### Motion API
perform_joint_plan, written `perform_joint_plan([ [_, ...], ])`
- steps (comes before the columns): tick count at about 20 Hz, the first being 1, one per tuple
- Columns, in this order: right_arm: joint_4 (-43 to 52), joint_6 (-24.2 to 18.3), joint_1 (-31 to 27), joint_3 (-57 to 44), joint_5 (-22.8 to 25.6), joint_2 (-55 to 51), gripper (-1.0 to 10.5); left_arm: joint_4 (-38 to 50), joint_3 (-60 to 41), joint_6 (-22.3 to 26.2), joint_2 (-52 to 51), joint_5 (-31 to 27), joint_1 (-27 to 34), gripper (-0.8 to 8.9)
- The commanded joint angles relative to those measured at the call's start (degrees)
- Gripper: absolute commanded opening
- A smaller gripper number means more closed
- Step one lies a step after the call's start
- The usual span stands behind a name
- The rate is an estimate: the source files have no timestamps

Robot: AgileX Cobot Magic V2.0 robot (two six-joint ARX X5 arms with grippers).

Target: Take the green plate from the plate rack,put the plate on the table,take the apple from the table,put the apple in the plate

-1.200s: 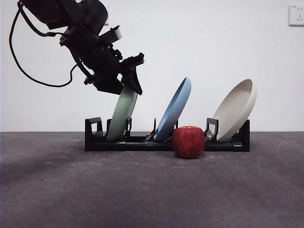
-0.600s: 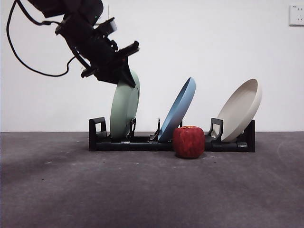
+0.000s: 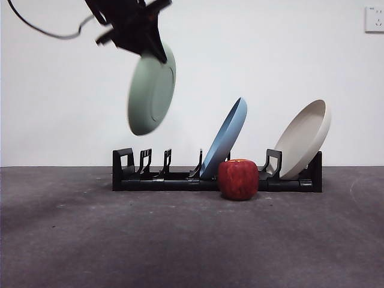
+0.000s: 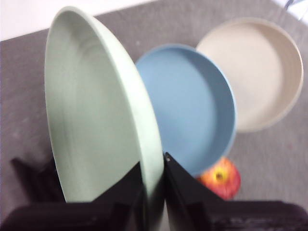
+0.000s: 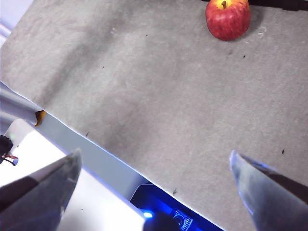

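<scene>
While the right gripper [image 5: 154,183] waits spread open, the left gripper [image 4: 153,192] pinches the green plate [image 3: 151,90] by its rim, clear above the plate rack [image 3: 216,179].

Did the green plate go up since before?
Yes. The green plate, pinched by the left gripper, rose out of the plate rack and now hangs clear above it.

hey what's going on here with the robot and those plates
The left gripper is clamped on the rim of the green plate and holds it in the air, above the plate rack and clear of it. The blue plate and the beige plate lean in the rack. The apple sits on the table in front of the rack. The right gripper waits open over the table, holding nothing.
</scene>
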Motion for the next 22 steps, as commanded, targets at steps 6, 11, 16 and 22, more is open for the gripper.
perform_joint_plan([
  [6, 0.09, 0.42, 0.20, 0.22, -0.13, -0.04, 6.6, -16.87, 0.63, 13.09, -14.56, -20.00, -11.93, -0.06],
  [11, 0.11, 0.42, 0.20, 0.22, -0.17, -0.04, 6.6, -28.63, -0.09, 12.22, -15.89, -34.86, -25.59, -0.05],
  [16, 0.11, 0.44, 0.20, 0.22, -0.24, -0.04, 6.6, -26.32, -12.94, 8.35, -15.87, -44.06, -36.44, -0.05],
  [22, 0.09, 0.83, 0.20, 0.22, -0.24, -0.09, 6.6, -10.75, -34.73, 8.09, -15.17, -47.69, -42.91, -0.05],
])
